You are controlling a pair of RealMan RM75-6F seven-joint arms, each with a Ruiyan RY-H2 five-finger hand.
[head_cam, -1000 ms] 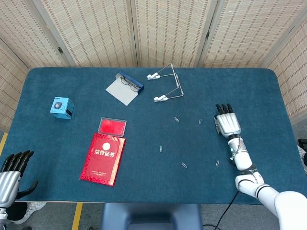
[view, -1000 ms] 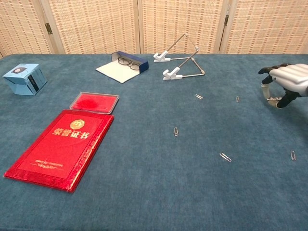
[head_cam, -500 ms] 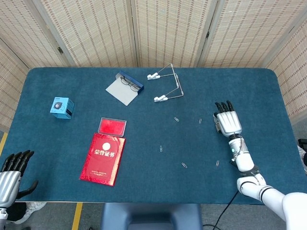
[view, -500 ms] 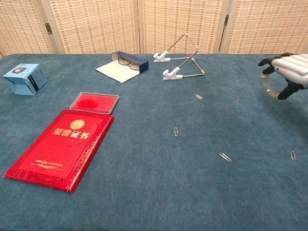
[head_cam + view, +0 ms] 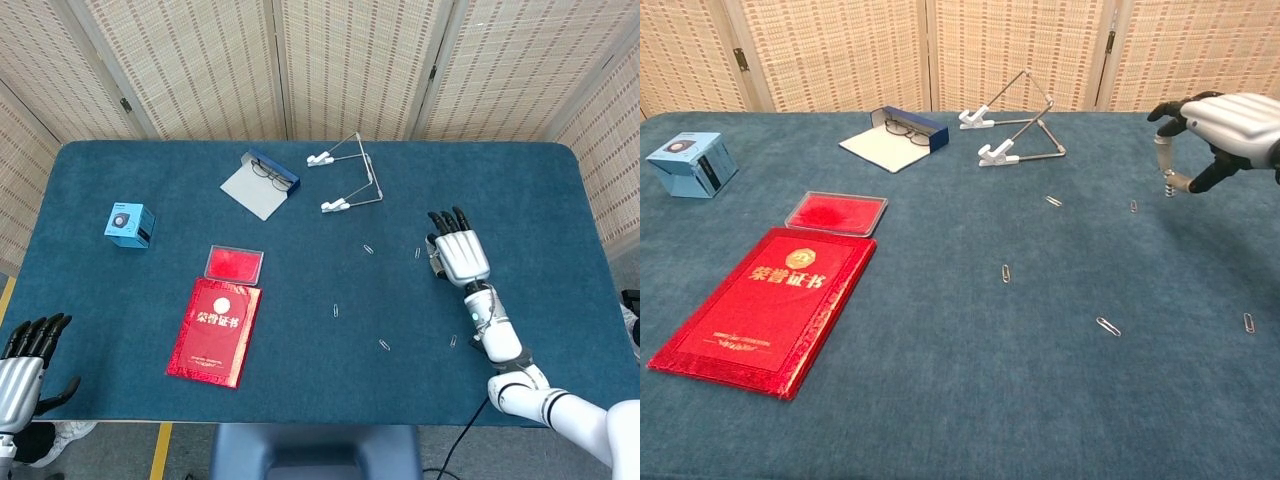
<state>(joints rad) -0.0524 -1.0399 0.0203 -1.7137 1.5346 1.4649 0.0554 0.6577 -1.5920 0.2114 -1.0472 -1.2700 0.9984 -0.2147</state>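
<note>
My right hand hovers over the right part of the blue table, palm down, holding a small metal object between thumb and finger. In the chest view the same hand hangs above the cloth with its fingertips pointing down. The thing nearest to it on the table is a paperclip, just to its left and also visible in the chest view. My left hand sits off the table's near left corner with its fingers apart and nothing in it.
Several more paperclips lie scattered, such as one, another and a third. A red booklet and red ink pad lie left of centre. A small blue box, glasses case and wire stand stand further back.
My right hand has moved left and a little away from me, towards the paperclip, and sits higher in the chest view. The left hand and the objects on the table have stayed put.
</note>
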